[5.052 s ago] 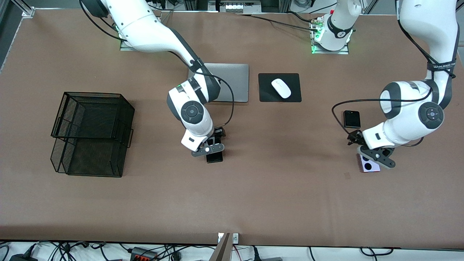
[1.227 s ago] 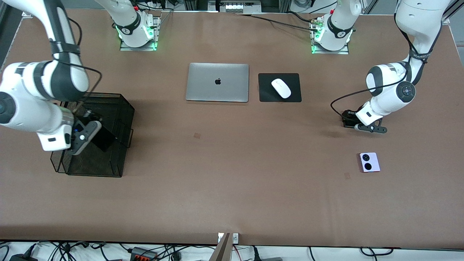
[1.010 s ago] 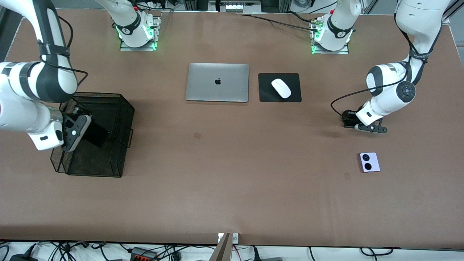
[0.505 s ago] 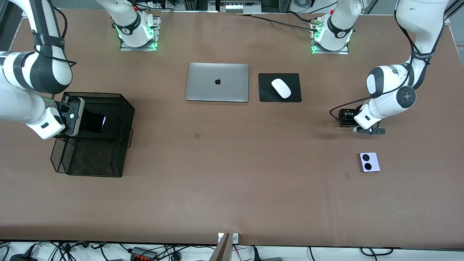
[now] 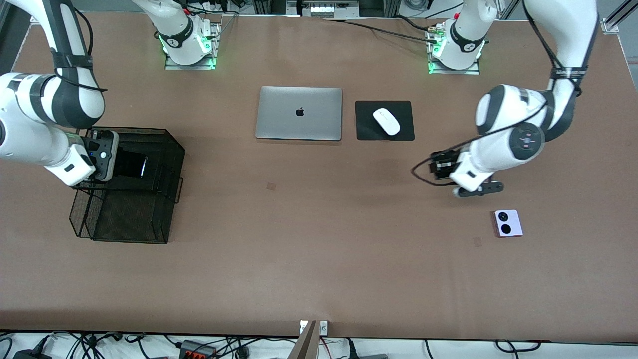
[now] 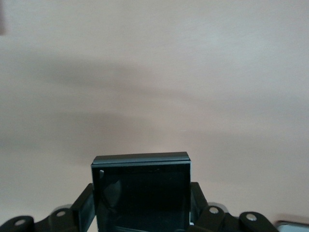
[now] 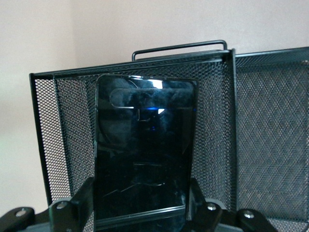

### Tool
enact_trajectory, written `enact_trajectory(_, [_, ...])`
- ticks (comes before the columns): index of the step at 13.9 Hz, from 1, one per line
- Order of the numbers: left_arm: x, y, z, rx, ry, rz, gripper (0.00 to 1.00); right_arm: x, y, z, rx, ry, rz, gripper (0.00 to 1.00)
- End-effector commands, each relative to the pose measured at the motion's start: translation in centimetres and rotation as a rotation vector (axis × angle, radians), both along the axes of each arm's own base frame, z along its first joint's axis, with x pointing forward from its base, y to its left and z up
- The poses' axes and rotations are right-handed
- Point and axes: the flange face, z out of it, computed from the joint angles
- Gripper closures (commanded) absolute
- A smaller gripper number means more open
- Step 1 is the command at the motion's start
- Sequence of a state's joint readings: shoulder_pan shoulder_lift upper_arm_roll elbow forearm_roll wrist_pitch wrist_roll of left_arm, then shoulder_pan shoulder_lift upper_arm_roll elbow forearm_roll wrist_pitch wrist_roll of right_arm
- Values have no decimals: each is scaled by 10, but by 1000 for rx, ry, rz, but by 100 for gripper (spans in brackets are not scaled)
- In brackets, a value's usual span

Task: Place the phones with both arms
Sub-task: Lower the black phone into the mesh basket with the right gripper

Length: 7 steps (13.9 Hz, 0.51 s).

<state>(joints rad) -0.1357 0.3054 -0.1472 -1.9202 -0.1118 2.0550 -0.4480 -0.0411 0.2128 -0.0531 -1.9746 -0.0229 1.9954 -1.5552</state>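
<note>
My right gripper (image 5: 110,162) is shut on the long slim black phone (image 5: 130,165) and holds it over the upper tier of the black mesh basket (image 5: 149,134). In the right wrist view that phone (image 7: 145,150) sits between the fingers (image 7: 81,203), with the basket's mesh (image 7: 217,125) around it. My left gripper (image 5: 441,168) hangs over bare table, shut on the small squarish black phone (image 6: 141,191), which fills the gap between its fingers (image 6: 85,212). The lavender-white phone (image 5: 508,223) with two black circles lies flat on the table, apart from both grippers.
A closed silver laptop (image 5: 299,113) and a white mouse (image 5: 387,121) on a black pad (image 5: 366,127) lie near the arms' bases. The basket's lower tier (image 5: 124,222) juts out toward the front camera. Brown table (image 5: 319,239) spreads across the middle.
The left gripper has lifted the small black phone off the table and carried it toward the middle. The right gripper has swung the long phone up over the basket's upper tier.
</note>
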Motion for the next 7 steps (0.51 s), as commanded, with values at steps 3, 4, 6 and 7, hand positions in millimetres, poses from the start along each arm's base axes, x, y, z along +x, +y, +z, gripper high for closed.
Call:
enact_trajectory(3, [29, -81, 23, -65, 0, 107, 39, -16, -11, 18, -6, -52, -18, 67])
enact_trajectory(4, [34, -101, 25, -75, -9, 126, 39, -15, -12, 19, -11, -54, -51, 67])
enact_trajectory(6, [39, -149, 23, -82, -15, 180, 39, -15, -15, 20, -23, -51, -177, 67])
enact_trajectory(7, [38, -178, 18, -86, -11, 196, 39, -16, -21, 21, -37, -50, -287, 67])
